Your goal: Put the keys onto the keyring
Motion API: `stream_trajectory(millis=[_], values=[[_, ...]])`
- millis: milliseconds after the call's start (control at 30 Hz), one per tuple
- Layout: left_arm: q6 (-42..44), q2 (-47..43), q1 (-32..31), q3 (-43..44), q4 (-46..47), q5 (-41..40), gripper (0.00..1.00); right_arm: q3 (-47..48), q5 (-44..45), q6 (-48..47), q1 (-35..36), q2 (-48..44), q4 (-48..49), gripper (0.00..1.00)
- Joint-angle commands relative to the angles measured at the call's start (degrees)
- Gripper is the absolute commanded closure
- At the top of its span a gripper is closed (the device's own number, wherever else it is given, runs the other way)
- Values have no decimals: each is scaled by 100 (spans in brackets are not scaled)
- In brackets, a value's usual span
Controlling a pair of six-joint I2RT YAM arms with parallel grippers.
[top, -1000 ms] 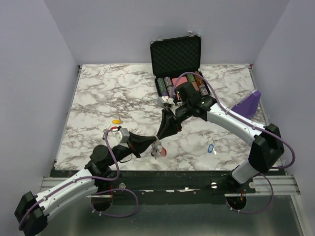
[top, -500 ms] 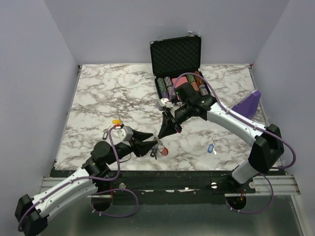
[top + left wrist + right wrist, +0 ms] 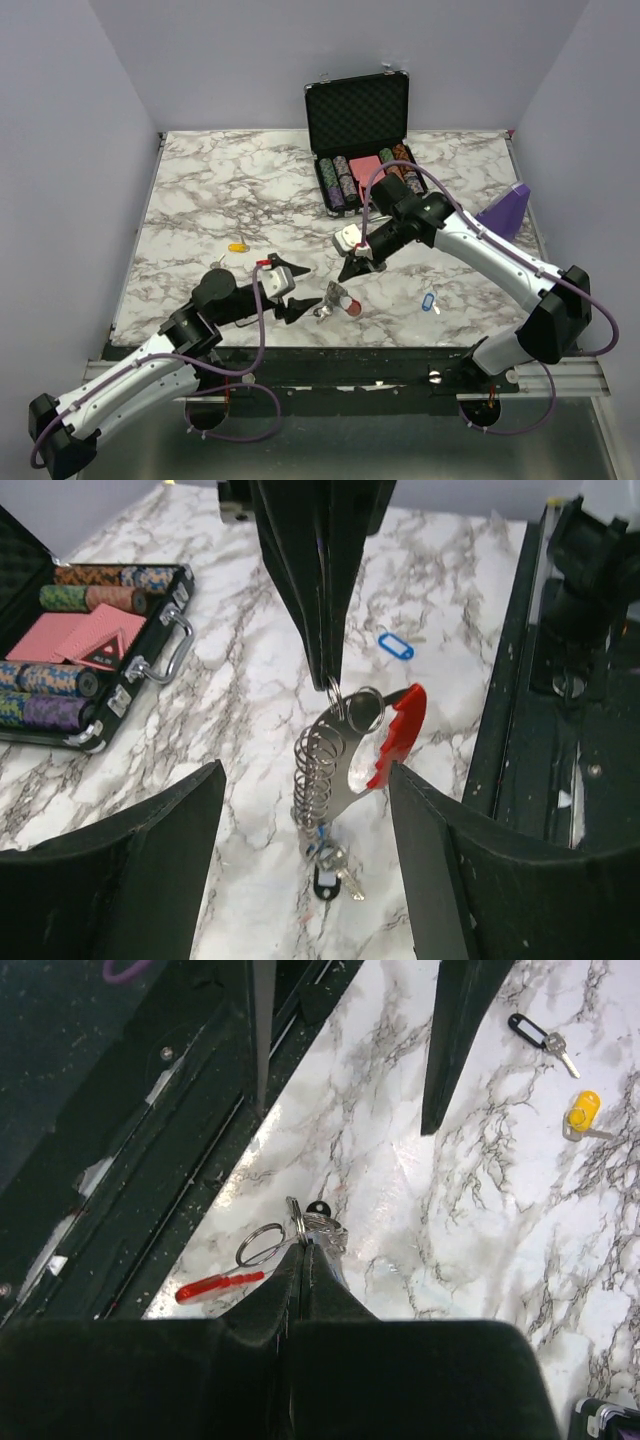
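Note:
The keyring point(image 3: 400, 732), a red and silver loop with a wire coil, hangs tilted well above the marble, pinched at its top by my right gripper point(image 3: 328, 680), which is shut on it. A key with a dark tag point(image 3: 326, 878) dangles from it and hangs clear of the table. My left gripper point(image 3: 305, 770) is open, its fingers on either side of the keyring without touching it. From above, the keyring point(image 3: 337, 300) sits between the left gripper point(image 3: 303, 292) and the right gripper point(image 3: 343, 278). Loose keys lie apart: a yellow-tagged key point(image 3: 237, 246), a blue-tagged key point(image 3: 429, 300), a dark-tagged key point(image 3: 535, 1032).
An open black case point(image 3: 360, 110) with poker chips stands at the back centre. A purple object point(image 3: 507, 208) lies at the right edge. The table's front edge and a black rail point(image 3: 560, 730) run just beside the keyring.
My left gripper has opened and let go of the keyring. My right gripper has shut on the keyring and shifted it slightly right.

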Motion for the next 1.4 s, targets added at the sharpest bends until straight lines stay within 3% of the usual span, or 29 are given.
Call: stream_trajectory(millis=[0, 500, 1000, 1167, 1267, 1367], values=[[679, 507, -46, 165, 54, 563, 28, -121, 182, -756, 60, -118, -287, 97], [-41, 1378, -248, 156, 1303, 519, 52, -77, 375, -160, 113, 58, -23, 97], [-489, 1897, -354, 270, 1462, 282, 70, -6, 358, 148, 139, 84, 47, 97], [-472, 1941, -354, 332, 1339, 97, 82, -24, 314, 157, 148, 84, 47, 97], [-428, 2020, -354, 420, 1120, 167, 100, -15, 253, 175, 157, 93, 21, 97], [-393, 2038, -354, 420, 944, 202, 100, 2, 165, 183, 157, 93, 3, 97]])
